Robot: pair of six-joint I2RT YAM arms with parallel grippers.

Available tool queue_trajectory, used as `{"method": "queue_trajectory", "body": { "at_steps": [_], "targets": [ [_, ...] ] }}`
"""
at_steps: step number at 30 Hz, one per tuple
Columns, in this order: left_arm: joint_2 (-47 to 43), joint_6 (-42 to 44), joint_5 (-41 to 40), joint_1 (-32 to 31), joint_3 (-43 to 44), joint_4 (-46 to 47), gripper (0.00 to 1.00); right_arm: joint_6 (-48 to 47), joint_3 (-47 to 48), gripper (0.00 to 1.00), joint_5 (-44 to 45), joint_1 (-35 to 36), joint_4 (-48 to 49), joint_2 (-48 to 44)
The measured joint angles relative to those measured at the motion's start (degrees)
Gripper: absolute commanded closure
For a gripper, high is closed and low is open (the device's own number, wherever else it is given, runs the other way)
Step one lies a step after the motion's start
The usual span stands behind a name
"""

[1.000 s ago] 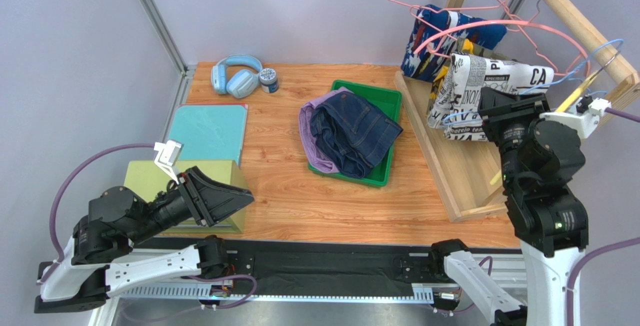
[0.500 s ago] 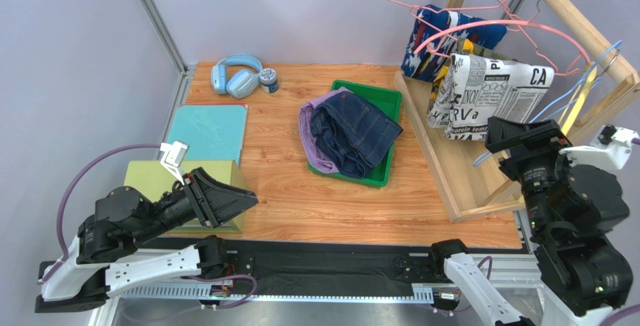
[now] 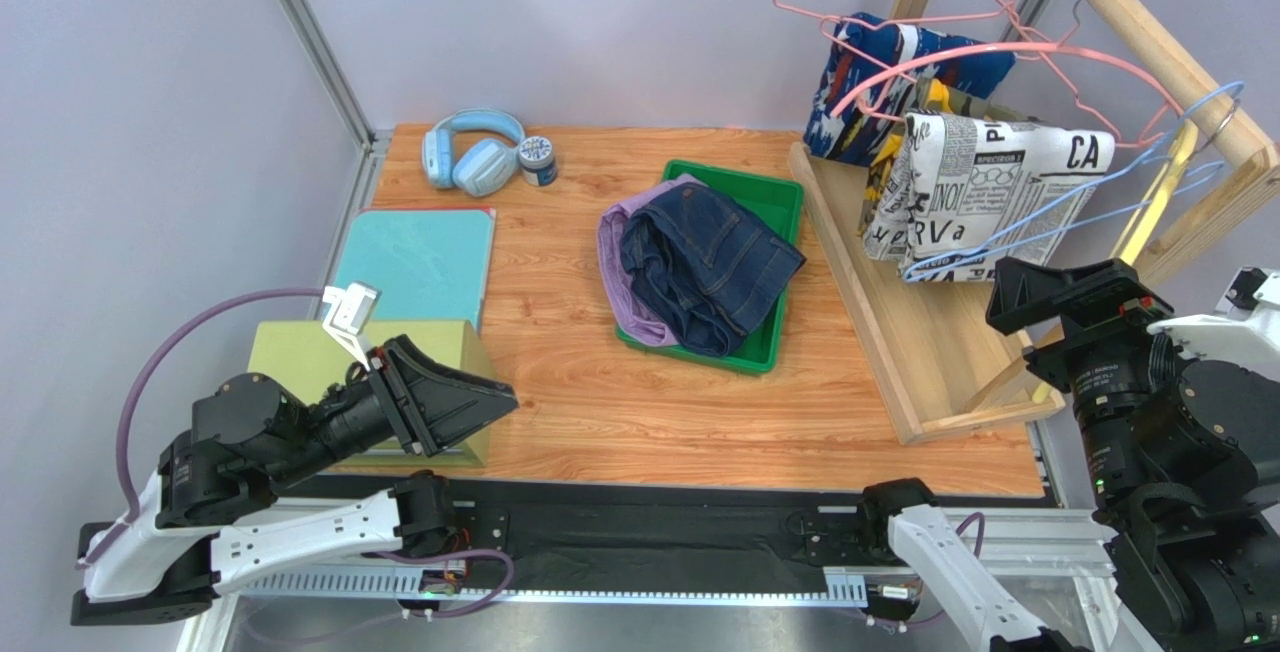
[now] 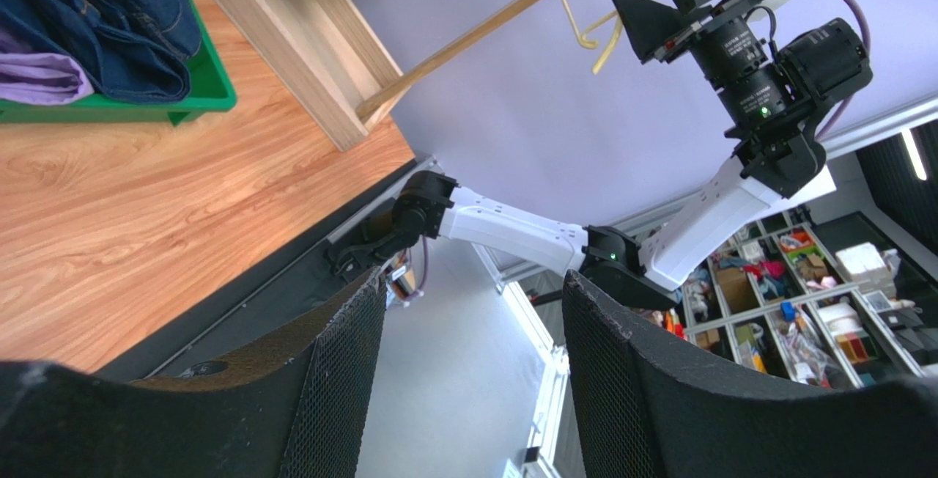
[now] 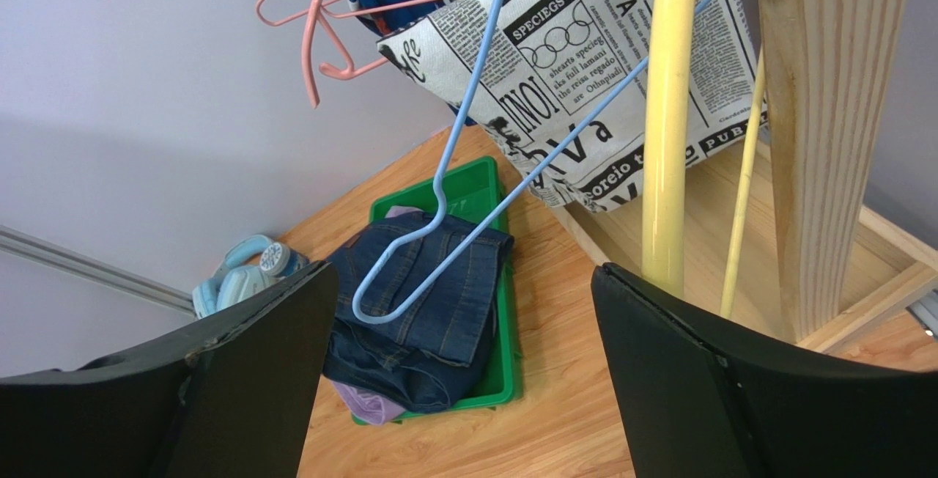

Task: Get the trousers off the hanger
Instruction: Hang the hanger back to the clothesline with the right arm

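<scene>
Left pincer (image 4: 473, 385) gapes wide, empty; right pincer (image 5: 462, 390) likewise, facing newsprint trousers (image 5: 595, 71).

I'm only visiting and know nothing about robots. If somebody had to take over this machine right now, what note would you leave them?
Left fingers: open, empty, low at the table's near left.
Right fingers: open, empty, facing the wooden rack.
Done: purple trousers and denim trousers lie in the green tray.
Left: newsprint trousers are still behind the empty blue hanger at the rack. The blue-white-red print trousers hang behind them. A yellowish pair barely shows between.
</scene>
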Motion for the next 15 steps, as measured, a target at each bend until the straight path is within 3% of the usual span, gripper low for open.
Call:
{"method": "queue_trajectory", "body": {
  "at_steps": [4, 10, 15],
  "targets": [
    [-0.02, 0.00, -0.02, 0.00, -0.22, -0.04, 0.34, -1.57, 4.42, 0.27, -0.09, 0.00, -2.38, 2.84],
    [-0.02, 0.00, -0.02, 0.00, -0.24, -0.02, 0.34, -1.86, 9.25, 0.30, -5.53, 0.00, -0.09, 7.98],
    [0.00, 0.00, 0.00, 0.00, -0.24, -0.04, 0.34, -1.84, 5.70, 0.36, -9.18, 0.00, 7.78, 11.02]
  ]
}}
